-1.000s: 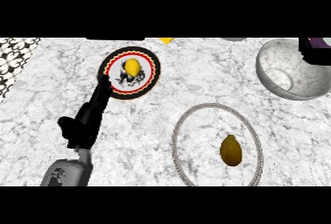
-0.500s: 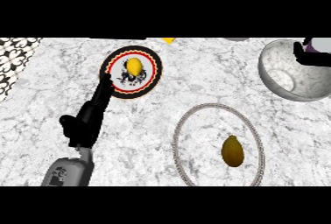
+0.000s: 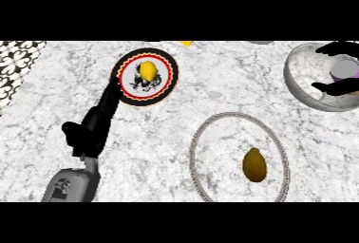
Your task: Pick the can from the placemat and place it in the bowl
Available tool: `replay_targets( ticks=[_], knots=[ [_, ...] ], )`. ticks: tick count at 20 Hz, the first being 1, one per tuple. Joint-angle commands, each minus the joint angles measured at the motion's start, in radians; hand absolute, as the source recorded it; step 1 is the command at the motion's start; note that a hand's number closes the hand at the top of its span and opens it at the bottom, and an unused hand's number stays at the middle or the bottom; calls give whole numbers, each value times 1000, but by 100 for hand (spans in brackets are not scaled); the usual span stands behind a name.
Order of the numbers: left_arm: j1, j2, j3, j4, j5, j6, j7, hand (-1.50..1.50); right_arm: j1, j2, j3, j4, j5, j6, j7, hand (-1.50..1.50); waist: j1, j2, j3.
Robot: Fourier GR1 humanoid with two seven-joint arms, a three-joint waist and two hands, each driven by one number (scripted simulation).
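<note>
My right hand (image 3: 338, 88) is opening thumb and fingers about the can (image 3: 343, 71), hiding much of it, within the bowl's (image 3: 300, 83) outline at the counter's far right corner. The edge is cutting both off. My left hand (image 3: 89, 129) is lying released, straight fingers reaching the patterned mat (image 3: 165, 78).

Veined marble counter (image 3: 224, 90) (patterned tiles (image 3: 17, 61) leftward)

You see the right robot hand (image 3: 336, 87) opened about the can (image 3: 344, 71) over the bowl (image 3: 301, 83) at upper right, and the left robot hand (image 3: 95, 128) outstretched, fingertips at the patterned plate (image 3: 157, 88) on the counter (image 3: 210, 85), near the placemat (image 3: 193, 156)
</note>
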Motion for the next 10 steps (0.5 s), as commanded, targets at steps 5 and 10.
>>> replay_targets(
  ticks=[5,10],
  knots=[
    [-4,-8,12,5,4,8,-1,0,-56,3,-121,98,-111,91,-178,-150,-7,-4,0],
    [26,-6,-3,10,1,-13,-35,0,-92,-66,-211,138,-184,115,-193,-150,-7,-2,0]
  ],
)
